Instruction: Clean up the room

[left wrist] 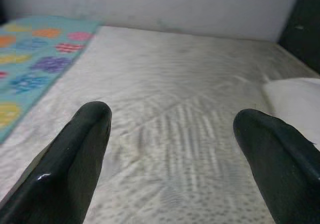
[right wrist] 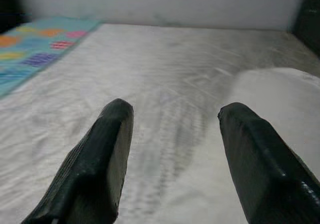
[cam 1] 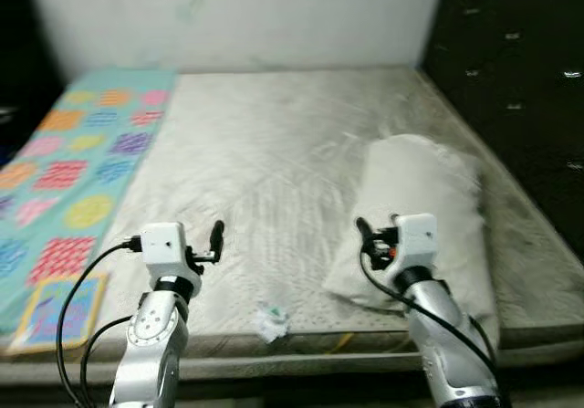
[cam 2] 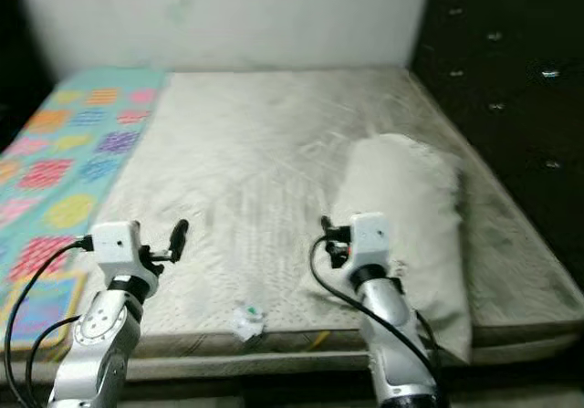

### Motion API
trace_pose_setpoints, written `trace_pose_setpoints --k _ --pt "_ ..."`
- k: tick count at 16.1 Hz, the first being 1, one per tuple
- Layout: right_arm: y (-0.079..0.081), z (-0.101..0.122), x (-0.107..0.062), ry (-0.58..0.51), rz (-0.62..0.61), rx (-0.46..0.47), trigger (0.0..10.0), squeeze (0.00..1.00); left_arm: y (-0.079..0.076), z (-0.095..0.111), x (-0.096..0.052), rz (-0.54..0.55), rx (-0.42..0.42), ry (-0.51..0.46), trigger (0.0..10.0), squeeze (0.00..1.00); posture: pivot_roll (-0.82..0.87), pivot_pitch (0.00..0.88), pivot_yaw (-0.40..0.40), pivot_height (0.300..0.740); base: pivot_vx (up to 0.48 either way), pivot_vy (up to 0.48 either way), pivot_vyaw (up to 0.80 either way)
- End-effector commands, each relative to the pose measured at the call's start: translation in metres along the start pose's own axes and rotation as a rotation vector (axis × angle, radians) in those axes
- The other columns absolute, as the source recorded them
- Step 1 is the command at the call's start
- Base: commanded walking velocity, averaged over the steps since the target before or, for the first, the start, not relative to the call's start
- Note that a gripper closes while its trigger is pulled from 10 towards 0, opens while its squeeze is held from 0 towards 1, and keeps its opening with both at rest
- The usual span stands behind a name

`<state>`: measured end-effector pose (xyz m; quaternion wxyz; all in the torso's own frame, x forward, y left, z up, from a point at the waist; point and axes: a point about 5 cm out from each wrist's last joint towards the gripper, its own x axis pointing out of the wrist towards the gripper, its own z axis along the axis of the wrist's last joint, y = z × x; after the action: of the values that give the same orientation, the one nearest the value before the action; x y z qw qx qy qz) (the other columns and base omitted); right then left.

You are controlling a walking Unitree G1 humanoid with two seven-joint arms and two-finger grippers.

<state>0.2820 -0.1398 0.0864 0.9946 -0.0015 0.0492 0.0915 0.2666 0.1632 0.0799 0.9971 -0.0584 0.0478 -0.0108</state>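
Observation:
A bare grey-white mattress (cam 1: 274,152) lies before me with a white pillow (cam 1: 422,207) on its right half. A small crumpled scrap of wrapper (cam 1: 271,320) sits near the mattress's front edge, between my two arms. My left gripper (left wrist: 172,149) hovers open over the front left of the mattress, nothing between its fingers (left wrist: 75,159). My right gripper (right wrist: 172,149) is open too, held just left of the pillow's near end, empty.
A colourful patterned blanket (cam 1: 73,171) covers the mattress's left side. A white wall (cam 1: 237,15) stands behind the bed, and a dark tufted headboard (cam 1: 511,79) runs along the right. A yellow strip (cam 1: 340,341) shows at the front edge.

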Motion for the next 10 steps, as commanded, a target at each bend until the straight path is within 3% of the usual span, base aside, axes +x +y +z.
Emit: trace_pose_setpoints --k 1,4,10 --pt "-0.0028 0.0046 0.0014 -0.014 -0.004 -0.015 10.0 0.0 -0.0013 -0.0006 0.0009 0.003 0.004 0.01 10.0 0.0 -0.16 0.0 0.011 0.74 0.0 0.0 0.8" --pt "-0.0026 0.0038 0.0011 -0.01 0.0 -0.016 10.0 0.0 -0.0027 -0.0028 0.0007 0.004 0.0 0.025 10.0 0.0 -0.16 0.0 0.011 0.74 0.0 0.0 0.8" --pt "-0.003 0.0022 0.0015 0.0 -0.009 -0.009 10.0 0.0 -0.004 -0.0044 0.0009 -0.006 -0.03 0.037 10.0 0.0 -0.16 0.0 0.012 0.74 0.0 0.0 0.0"
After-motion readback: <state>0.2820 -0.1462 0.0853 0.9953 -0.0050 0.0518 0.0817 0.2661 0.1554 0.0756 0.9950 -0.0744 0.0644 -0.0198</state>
